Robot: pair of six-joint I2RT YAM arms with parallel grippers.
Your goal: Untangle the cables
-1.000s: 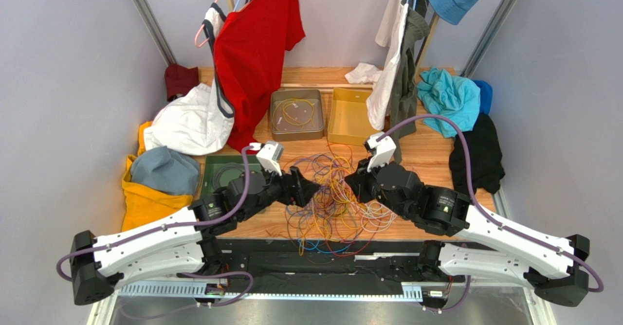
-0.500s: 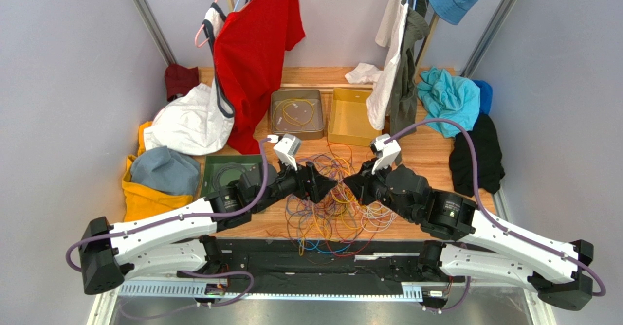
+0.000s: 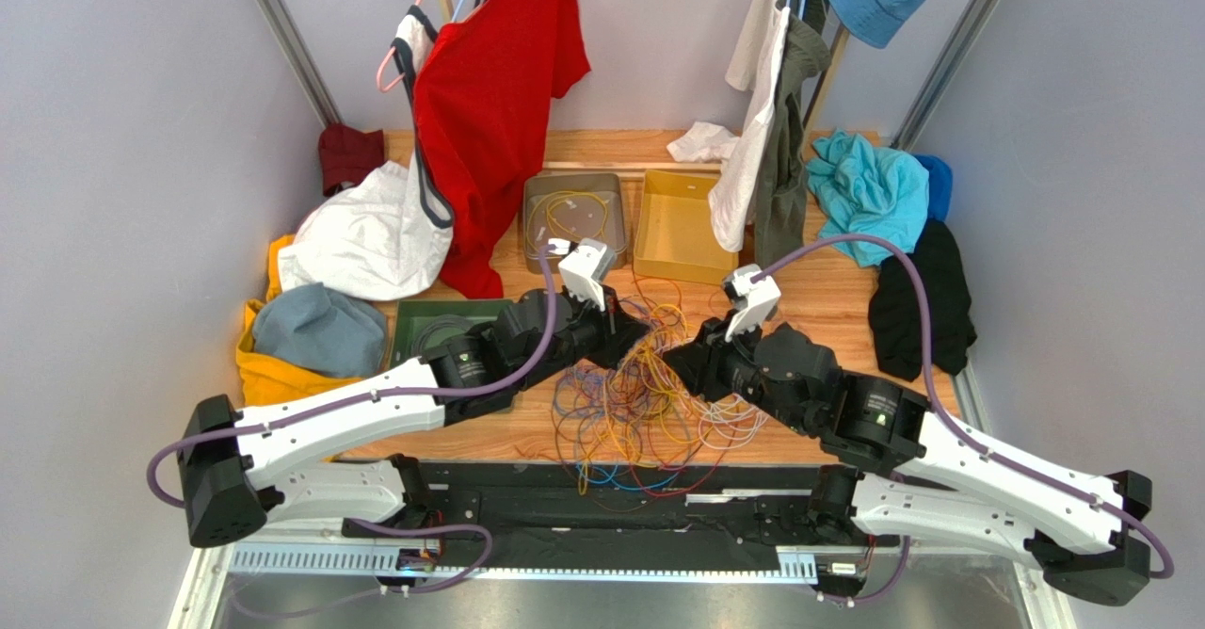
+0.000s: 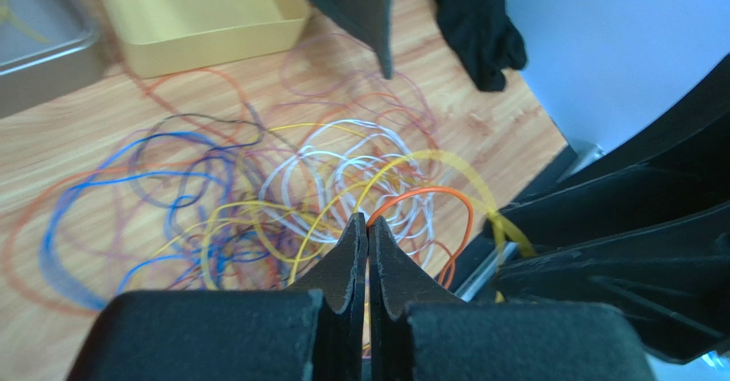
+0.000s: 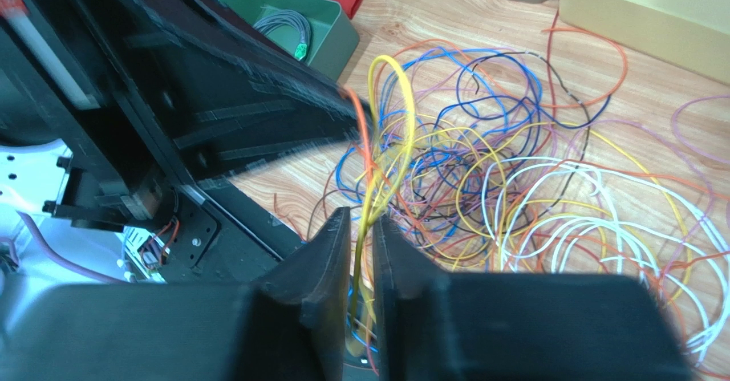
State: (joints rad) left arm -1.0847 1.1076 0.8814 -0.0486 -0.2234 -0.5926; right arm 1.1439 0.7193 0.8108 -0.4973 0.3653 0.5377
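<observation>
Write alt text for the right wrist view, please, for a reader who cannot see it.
The right gripper, jaws slightly apart, has a yellow cable looping up from the gap between them, beside an orange cable that runs to the shut left gripper. Beyond lies a tangle of coloured cables on a wooden table, near a green tray.

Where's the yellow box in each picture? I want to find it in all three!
Top view: the shallow yellow plastic box sits at the back, near the middle, just right of the grey metal tray.
Left wrist view: along the top edge, left of the middle.
Right wrist view: top right corner, only partly showing.
Shared landmark: the tangle of thin coloured cables lies just in front of the box in all three.
</observation>
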